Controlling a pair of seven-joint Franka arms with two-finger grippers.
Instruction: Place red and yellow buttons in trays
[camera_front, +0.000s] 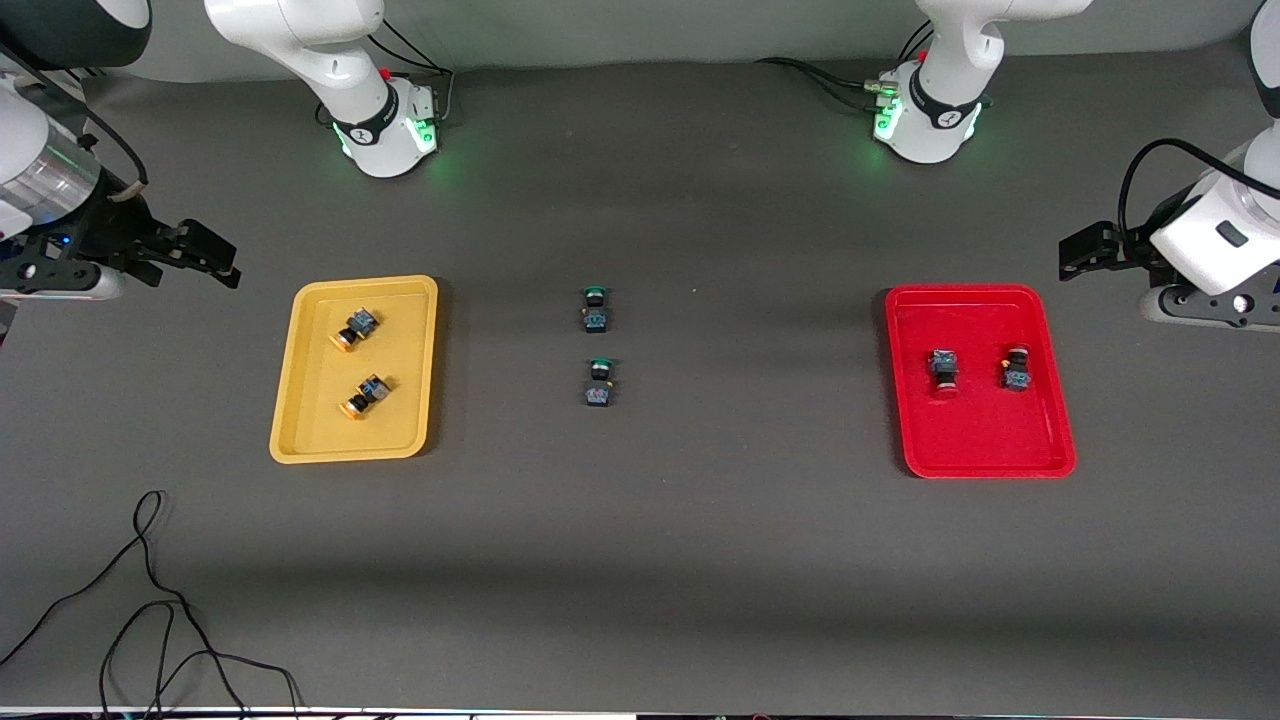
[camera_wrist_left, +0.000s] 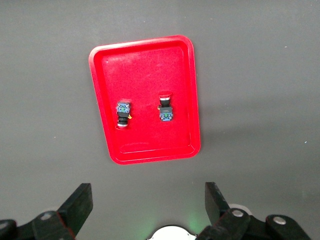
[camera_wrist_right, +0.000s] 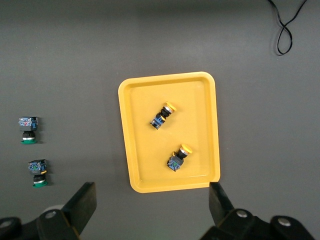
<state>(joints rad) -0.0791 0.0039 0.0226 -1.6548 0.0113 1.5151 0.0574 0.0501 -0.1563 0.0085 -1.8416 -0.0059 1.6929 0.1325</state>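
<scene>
Both arms (camera_front: 60, 220) (camera_front: 1210, 240) wait raised, end effectors spread.

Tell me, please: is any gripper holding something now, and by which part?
Nothing is held. The left gripper and the right gripper are both open and empty, each raised at its own end of the table.

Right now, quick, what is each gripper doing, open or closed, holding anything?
Left gripper: open, holding nothing, up beside the red tray.
Right gripper: open, holding nothing, up beside the yellow tray.
</scene>
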